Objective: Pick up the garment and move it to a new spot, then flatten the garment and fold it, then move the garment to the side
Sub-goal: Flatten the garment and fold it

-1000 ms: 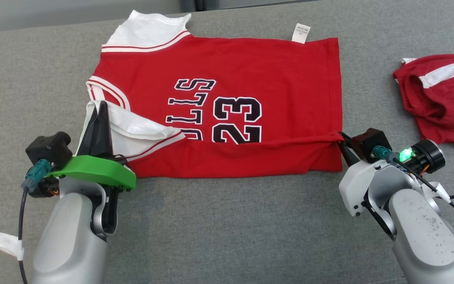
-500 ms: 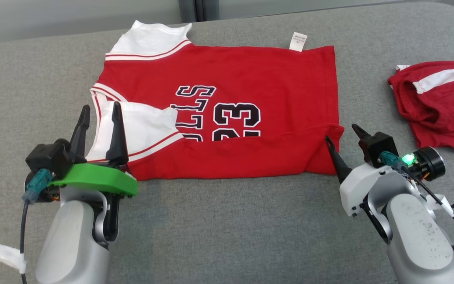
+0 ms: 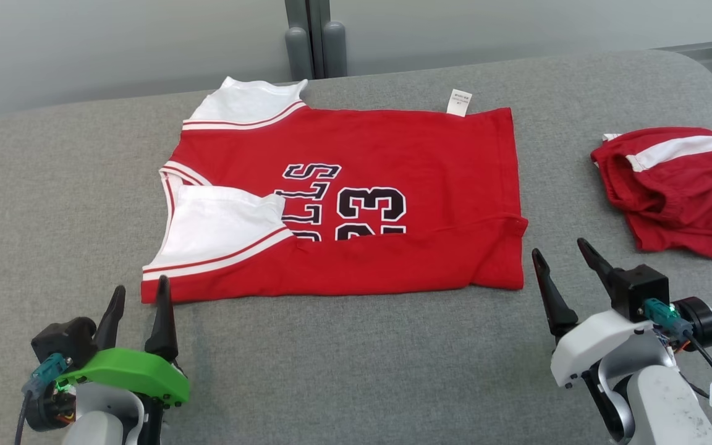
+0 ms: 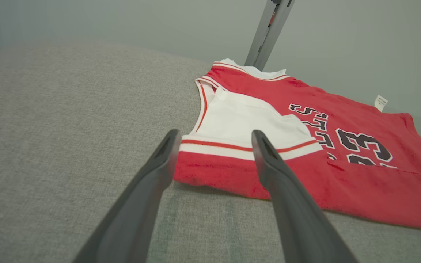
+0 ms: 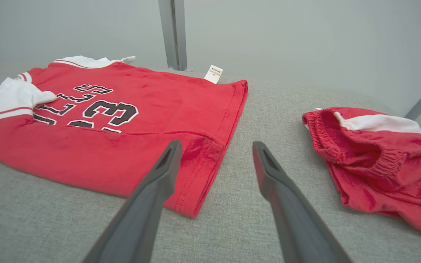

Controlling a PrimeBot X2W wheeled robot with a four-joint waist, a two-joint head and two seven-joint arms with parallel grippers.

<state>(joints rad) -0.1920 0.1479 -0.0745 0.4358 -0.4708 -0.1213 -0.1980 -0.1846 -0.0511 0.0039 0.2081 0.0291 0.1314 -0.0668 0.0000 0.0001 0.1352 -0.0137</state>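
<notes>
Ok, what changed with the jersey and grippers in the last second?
Both let go: the left gripper released the white sleeve, the right gripper the hem corner, and both drew back toward the robot, open. The jersey stays folded along its near edge; the red shorts lie untouched.

Bare grey surface [image 3: 343, 358] fronts the jersey [image 3: 424, 154] — red shorts [image 3: 677, 198] crowd the right.

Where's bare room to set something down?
Free: the wide grey surface left of the jersey; the front strip between left gripper and right gripper; a lane between jersey and shorts. Crowded: right edge, at the shorts.
</notes>
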